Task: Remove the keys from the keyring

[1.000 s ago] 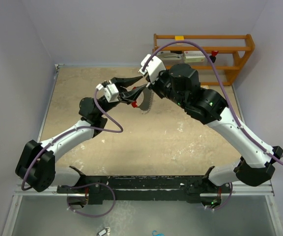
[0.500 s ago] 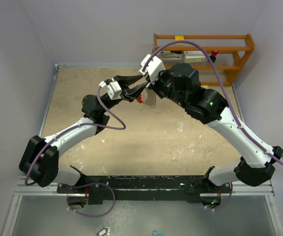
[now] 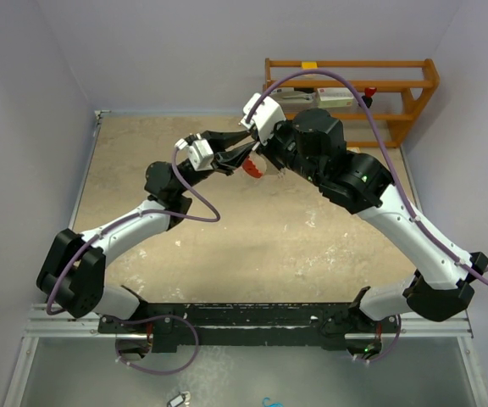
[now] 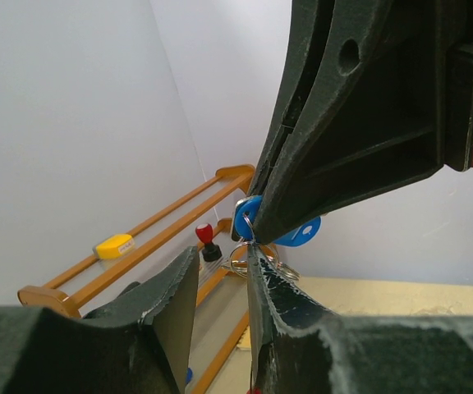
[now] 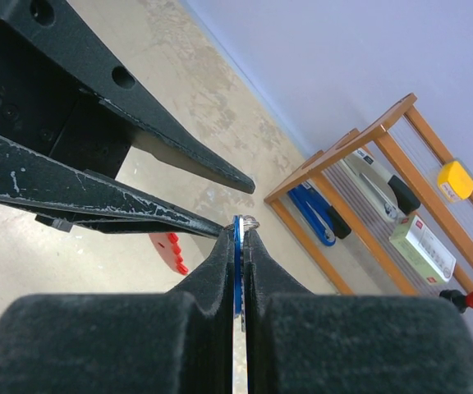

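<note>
My right gripper [image 5: 238, 236] is shut on the blue-headed key [image 5: 237, 267], held edge-on above the table. The small silver ring [image 5: 250, 220] of the keyring pokes out at its tips. The red-and-white fob [image 3: 252, 167] hangs just below; it also shows in the right wrist view [image 5: 169, 251]. My left gripper [image 4: 220, 253] is open, and its right fingertip [image 4: 251, 254] touches the ring [image 4: 243, 261] under the blue key head [image 4: 247, 215]. In the top view the left gripper [image 3: 244, 143] meets the right gripper [image 3: 257, 155] tip to tip. I cannot make out any other keys.
An orange wooden rack [image 3: 354, 85] stands at the far right edge of the sandy table [image 3: 185, 246], holding a yellow block [image 5: 455, 178], a red-knobbed stamp [image 4: 208, 240], a stapler and boxes. Walls close in on the left and at the back.
My left arm has moved right and towards the right gripper, and its fingertips now meet the ring. The fob and chain, which hung lower, have swung up close under the grippers. The right arm has stayed still.
</note>
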You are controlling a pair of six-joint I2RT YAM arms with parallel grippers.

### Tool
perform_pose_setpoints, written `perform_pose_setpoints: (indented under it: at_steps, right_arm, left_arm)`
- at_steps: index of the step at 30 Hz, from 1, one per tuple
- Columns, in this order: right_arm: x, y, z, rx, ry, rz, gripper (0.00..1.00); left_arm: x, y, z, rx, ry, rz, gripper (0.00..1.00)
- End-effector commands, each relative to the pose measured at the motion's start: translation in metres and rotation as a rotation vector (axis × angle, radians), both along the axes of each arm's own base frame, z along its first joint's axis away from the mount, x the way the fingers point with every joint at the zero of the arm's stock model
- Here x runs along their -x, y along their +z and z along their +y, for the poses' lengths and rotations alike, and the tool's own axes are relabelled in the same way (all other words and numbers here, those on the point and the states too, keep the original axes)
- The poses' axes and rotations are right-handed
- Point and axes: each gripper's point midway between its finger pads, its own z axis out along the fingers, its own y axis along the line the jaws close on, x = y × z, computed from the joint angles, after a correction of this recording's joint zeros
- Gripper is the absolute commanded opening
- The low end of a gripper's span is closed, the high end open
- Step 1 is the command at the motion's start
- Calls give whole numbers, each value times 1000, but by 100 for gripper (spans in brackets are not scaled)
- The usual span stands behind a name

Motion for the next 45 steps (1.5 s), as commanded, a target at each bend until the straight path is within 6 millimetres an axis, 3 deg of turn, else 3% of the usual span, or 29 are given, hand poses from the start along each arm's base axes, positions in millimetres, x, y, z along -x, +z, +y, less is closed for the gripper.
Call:
perform_pose_setpoints:
  at_steps: [1, 10, 17, 23, 26, 31, 36, 45]
  right_arm:
    - [8, 36, 3, -97, 41, -68, 0]
    - [11, 33, 6, -97, 58, -57, 0]
    - [12, 31, 9, -94, 71, -48, 0]
    - [12, 29, 7, -92, 66, -46, 0]
    - [13, 29, 5, -91, 61, -50, 0]
    - [14, 32, -2, -95, 46, -67, 0]
    - [12, 32, -7, -95, 23, -80, 0]
    - [11, 28, -12, -94, -4, -80, 0]
  left_arm:
    - [8, 22, -3, 27, -9, -62, 26]
    - [6, 18, -6, 5, 4, -68, 25]
    - [23, 26, -15, 24, -112, -113, 29]
    - [34, 29, -22, 53, -211, -116, 11]
    - [29, 31, -19, 68, -178, -99, 0]
    - [3, 24, -8, 28, -1, -43, 0]
    - [-6, 24, 9, 3, 124, -24, 0]
    - [-1, 38, 31, 47, 208, -31, 0]
